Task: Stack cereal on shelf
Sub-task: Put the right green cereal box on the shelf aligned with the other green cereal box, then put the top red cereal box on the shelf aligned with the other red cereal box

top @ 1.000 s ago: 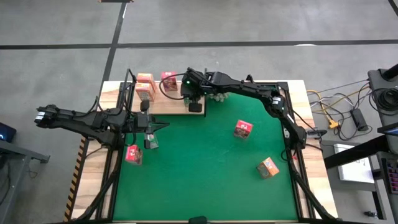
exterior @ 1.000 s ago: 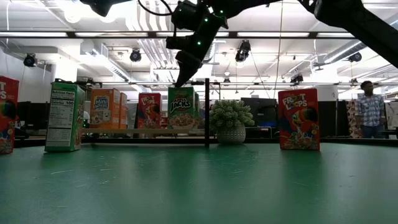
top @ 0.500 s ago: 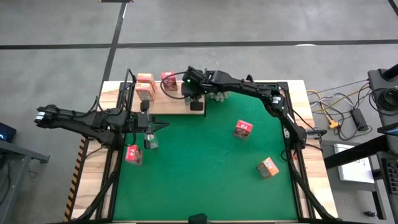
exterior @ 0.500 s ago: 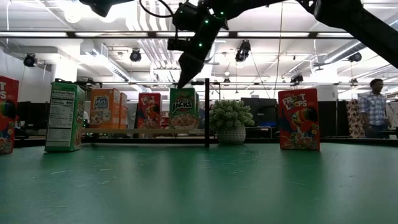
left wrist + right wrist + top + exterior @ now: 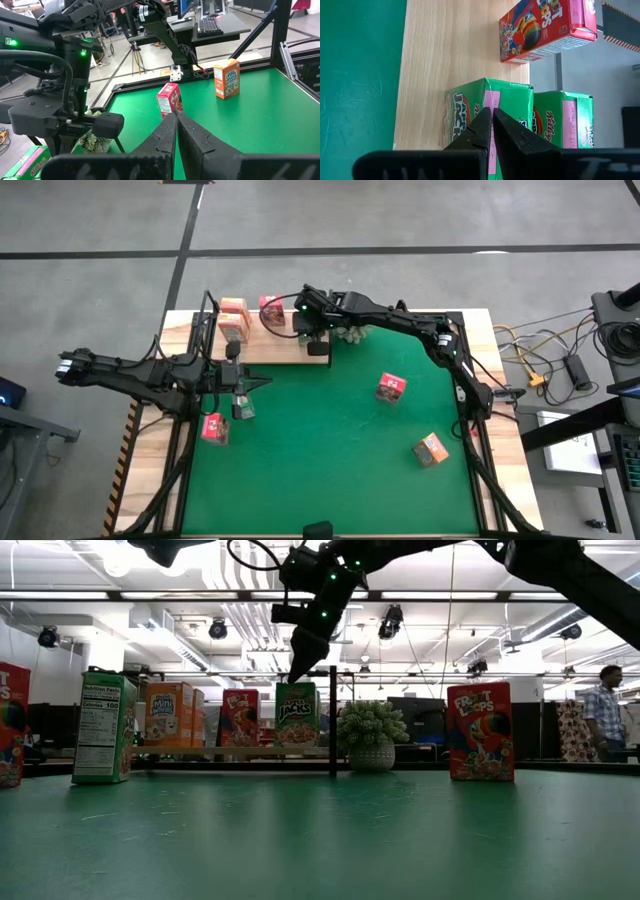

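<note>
Cereal boxes were split between the shelf (image 5: 275, 348) and the green mat (image 5: 330, 450): in the low view an orange box (image 5: 168, 715), a pink-red one (image 5: 238, 718) and a green box (image 5: 296, 714) stood on the wood board, and the right wrist view showed a second green box (image 5: 564, 120) just behind the first. On the mat, well apart from one another, a pink-red box (image 5: 390, 388) and an orange box (image 5: 432, 449) lay on the right side and another pink-red box (image 5: 213, 428) on the left. The right gripper (image 5: 297, 670) hung directly over the green box at the shelf's right end, its fingers pressed together and pinching nothing, the tips at the box's top edge; whether they touched it could not be told. That read as the close of a placement, perhaps a nudge to square the box. The left gripper (image 5: 258, 381) waited over the mat's left side, its fingers also pressed together and holding nothing. The next move would likely call for the right arm to lift clear without tipping the green box, swing out to a box on the mat, and spread its fingers before coming down around it.
</note>
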You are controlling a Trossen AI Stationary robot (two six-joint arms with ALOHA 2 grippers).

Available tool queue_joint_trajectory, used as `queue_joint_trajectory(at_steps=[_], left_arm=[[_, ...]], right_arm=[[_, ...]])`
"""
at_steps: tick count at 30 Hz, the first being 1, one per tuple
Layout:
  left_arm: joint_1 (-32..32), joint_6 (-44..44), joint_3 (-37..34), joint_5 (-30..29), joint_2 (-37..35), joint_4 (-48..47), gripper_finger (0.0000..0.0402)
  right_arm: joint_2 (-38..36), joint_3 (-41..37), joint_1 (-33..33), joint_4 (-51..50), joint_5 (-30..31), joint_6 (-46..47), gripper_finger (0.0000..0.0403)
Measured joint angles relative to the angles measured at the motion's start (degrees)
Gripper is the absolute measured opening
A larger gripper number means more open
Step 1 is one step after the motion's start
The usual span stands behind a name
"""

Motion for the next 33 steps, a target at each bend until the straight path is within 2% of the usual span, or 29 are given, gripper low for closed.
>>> queue_joint_trajectory(at_steps=[15,33], left_arm=[[0.0,0.0,0.0,0.0,0.0,0.0,0.0000],[0.0,-0.2,0.0,0.0,0.0,0.0,0.0000]], right_arm=[[-0.6,-0.2,0.1,0.4,0.0,-0.6,0.0013],[-5.7,-0.3,3.5,0.6,-0.1,4.7,0.0013]])
